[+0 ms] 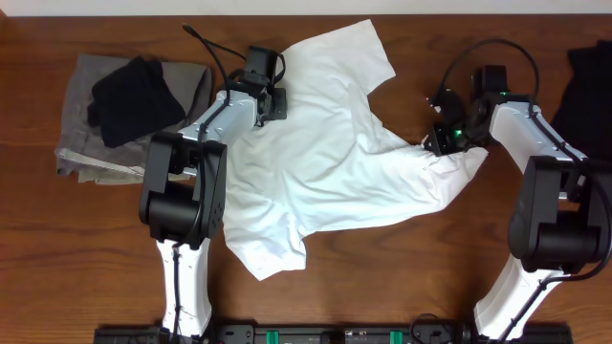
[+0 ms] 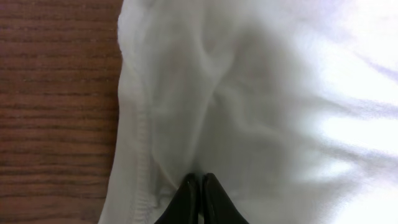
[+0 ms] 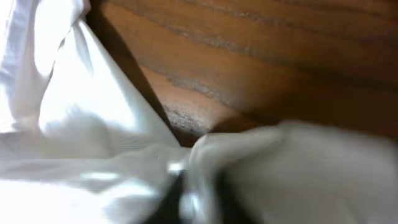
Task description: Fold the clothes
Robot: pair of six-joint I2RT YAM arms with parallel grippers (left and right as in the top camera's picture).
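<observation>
The white T-shirt lies spread and rumpled across the middle of the wooden table, no print showing. My left gripper is at its upper left edge; in the left wrist view the black fingers are shut together on the white cloth beside a hem. My right gripper is at the shirt's right edge; in the right wrist view white cloth is bunched over the dark fingers, which seem shut on it.
A grey garment with a black garment on top lies at the far left. Another dark garment lies at the right edge. Bare wood table runs along the front.
</observation>
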